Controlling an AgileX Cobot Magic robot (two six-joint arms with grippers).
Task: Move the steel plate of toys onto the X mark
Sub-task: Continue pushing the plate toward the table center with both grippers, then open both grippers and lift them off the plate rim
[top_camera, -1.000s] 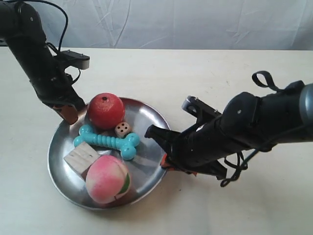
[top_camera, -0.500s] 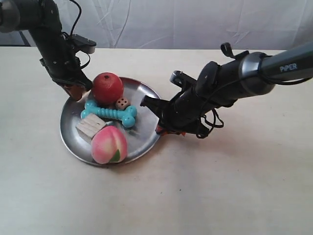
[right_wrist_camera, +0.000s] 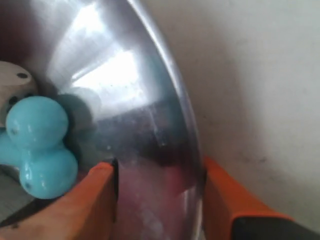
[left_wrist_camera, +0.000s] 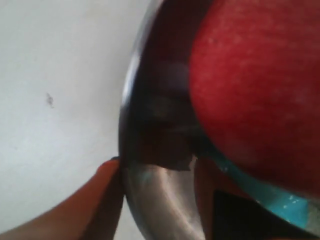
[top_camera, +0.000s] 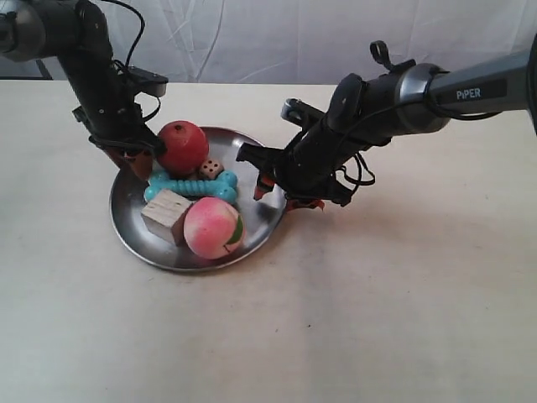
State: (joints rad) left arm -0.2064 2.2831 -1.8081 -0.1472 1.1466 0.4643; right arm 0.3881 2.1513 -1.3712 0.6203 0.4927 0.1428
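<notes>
The steel plate (top_camera: pixel 130 206) has a gripper at its rim on both sides. On it are the red apple (top_camera: pixel 182 147), pale die (top_camera: pixel 210 168), turquoise bone (top_camera: pixel 191 186), wooden cube (top_camera: pixel 166 215) and peach (top_camera: pixel 213 227). My left gripper (top_camera: pixel 134 159) is open at the rim beside the apple. The left wrist view shows rim (left_wrist_camera: pixel 150 200), apple (left_wrist_camera: pixel 255 85) and an orange finger (left_wrist_camera: pixel 95 200). My right gripper (top_camera: pixel 273 191) is open at the opposite rim. Its wrist view shows the plate (right_wrist_camera: pixel 125 75), the bone's end (right_wrist_camera: pixel 40 145) and the die (right_wrist_camera: pixel 15 82). I cannot make out the X mark.
The pale tabletop (top_camera: pixel 403 294) spreads wide in front of and to the right of the plate. A white cloth backdrop (top_camera: pixel 277 38) runs behind the table's far edge. Cables loop off the right arm (top_camera: pixel 394 92).
Both arms and the plate between them have moved up and away in the exterior view. The peach has rolled toward the right side of the plate, beside the cube.
</notes>
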